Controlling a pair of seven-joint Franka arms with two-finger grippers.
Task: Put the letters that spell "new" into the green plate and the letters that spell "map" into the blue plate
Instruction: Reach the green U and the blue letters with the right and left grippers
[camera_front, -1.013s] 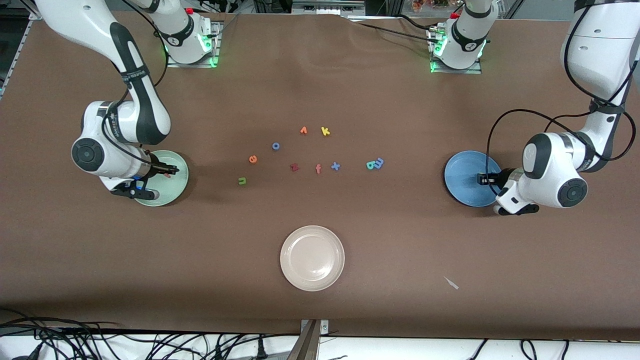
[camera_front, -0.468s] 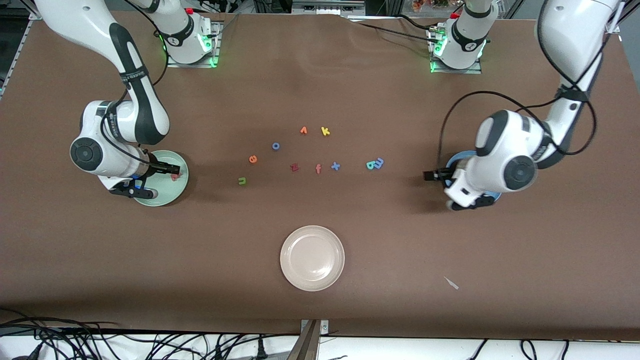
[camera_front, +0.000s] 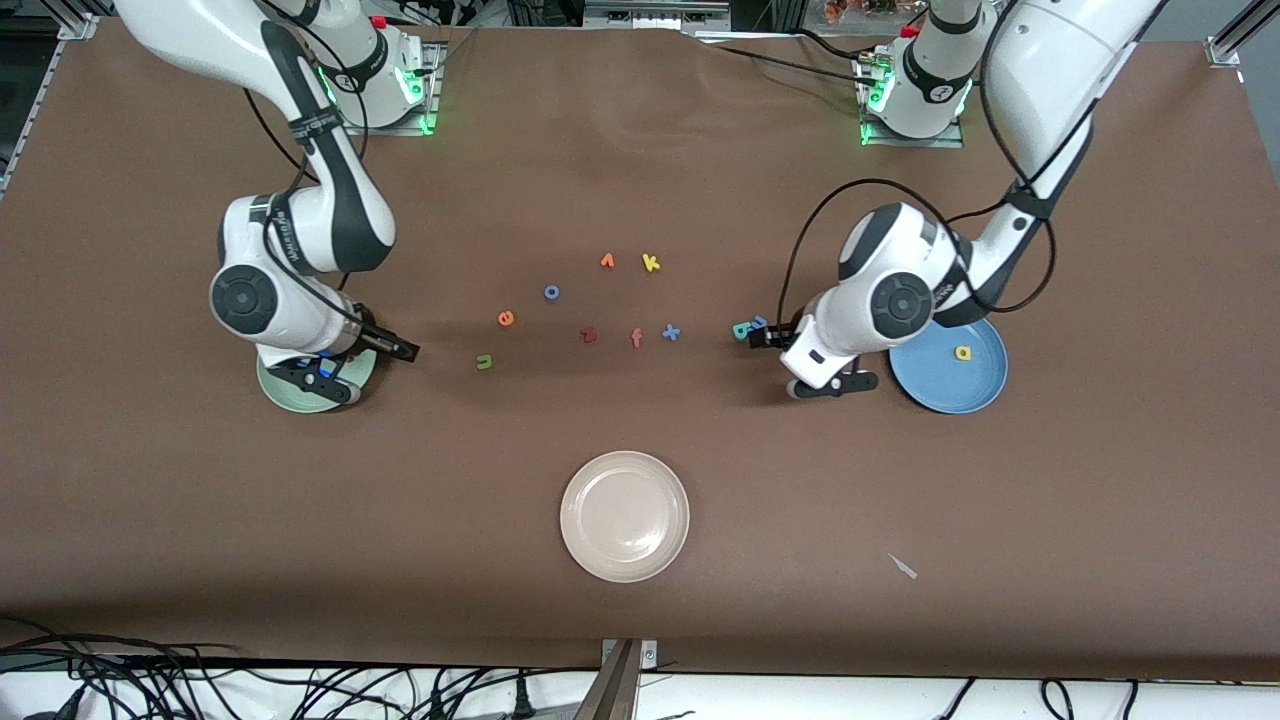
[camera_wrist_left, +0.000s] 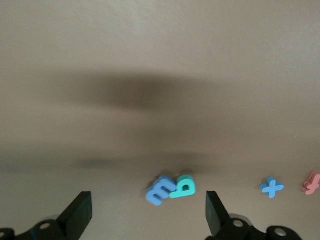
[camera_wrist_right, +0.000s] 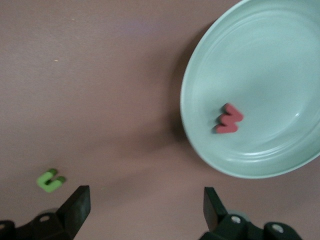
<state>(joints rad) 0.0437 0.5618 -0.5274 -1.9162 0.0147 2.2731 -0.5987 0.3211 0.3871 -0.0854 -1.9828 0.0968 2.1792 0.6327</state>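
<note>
The red w (camera_wrist_right: 229, 119) lies flat in the green plate (camera_wrist_right: 280, 55), and the yellow p (camera_front: 963, 352) lies flat in the blue plate (camera_front: 925, 385), so one letter of each word is home.

Four letters of these words remain on the counter (camera_front: 640, 620). The blue m (camera_wrist_left: 160, 190) and teal a (camera_wrist_left: 183, 186) lie touching each other near the blue plate. The orange e (camera_front: 507, 319) lies toward the green plate, with the green n (camera_wrist_right: 50, 180) at about its 7 o'clock in the front view.

The left hand (camera_wrist_left: 147, 215) is released and empty, jaws wide, low over the counter with the m and a just ahead of its fingertips. The right hand (camera_wrist_right: 145, 212) is likewise released and empty, over the counter between the green plate's rim and the n.

These letters are probably foam: very light, soft, thin and flat, not fragile, but easy to nudge or flip. I would pinch each across its narrow width, fingers down to the counter. The touching pair is the awkward case: closing on one may drag the other.

In the left wrist view the m's long axis runs roughly 2 to 8 o'clock. In the right wrist view the n's legs point toward about 2 o'clock, and the w's long axis runs about 1 to 7.
</note>
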